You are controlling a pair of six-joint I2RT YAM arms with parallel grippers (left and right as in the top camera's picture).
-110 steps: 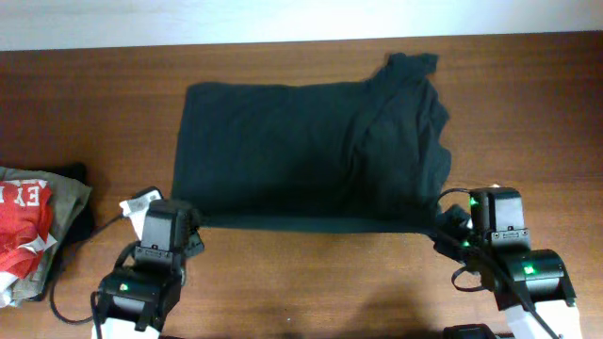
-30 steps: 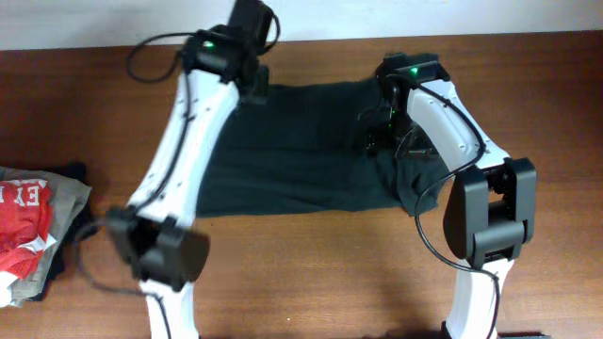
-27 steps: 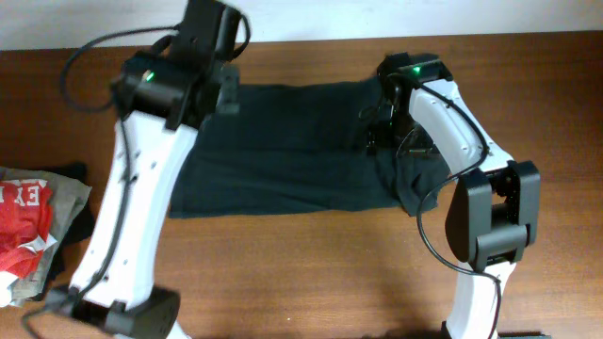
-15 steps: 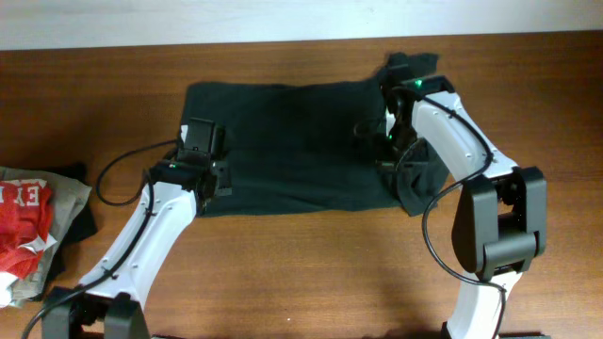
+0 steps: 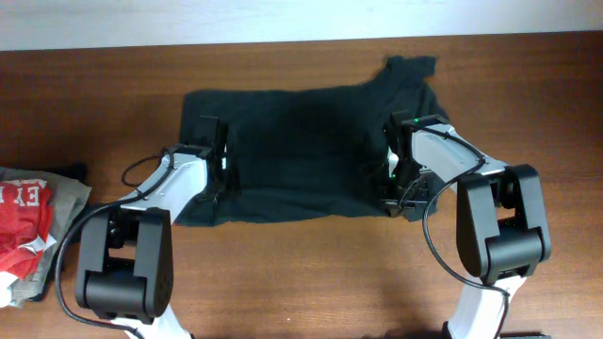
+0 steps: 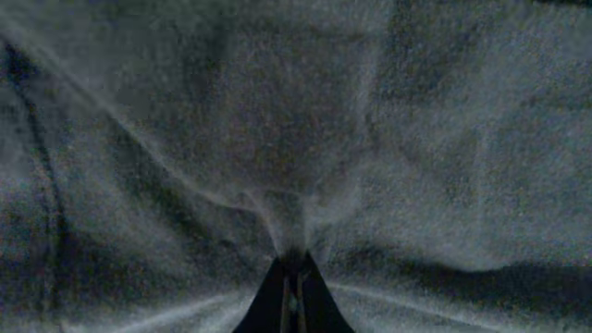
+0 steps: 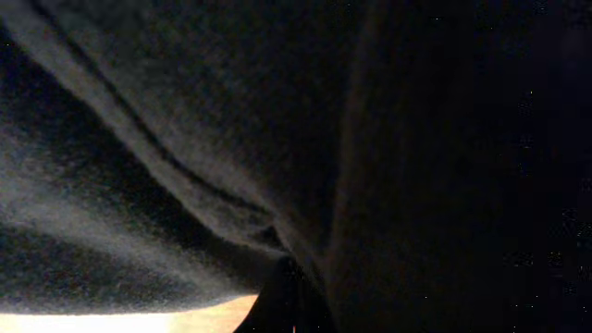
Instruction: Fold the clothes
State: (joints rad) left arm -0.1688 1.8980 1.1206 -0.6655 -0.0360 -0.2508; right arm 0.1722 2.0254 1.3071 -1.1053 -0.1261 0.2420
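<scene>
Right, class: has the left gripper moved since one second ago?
Yes. The left gripper has come down toward the brown wooden table, now pinching the dark blackish-green T-shirt.

The brown wooden desk (image 5: 301,273) fills the overhead view up to a pale strip along its far edge. A large dark blackish-green soft T-shirt (image 5: 301,151) lies spread as a wide rectangle across the far middle, with a rumpled part reaching out at its far right corner. At the left edge, well apart from it, lies a pile: a red garment with white letters (image 5: 24,221) on a grey-beige garment (image 5: 68,198), with black cloth (image 5: 71,172) behind.
</scene>
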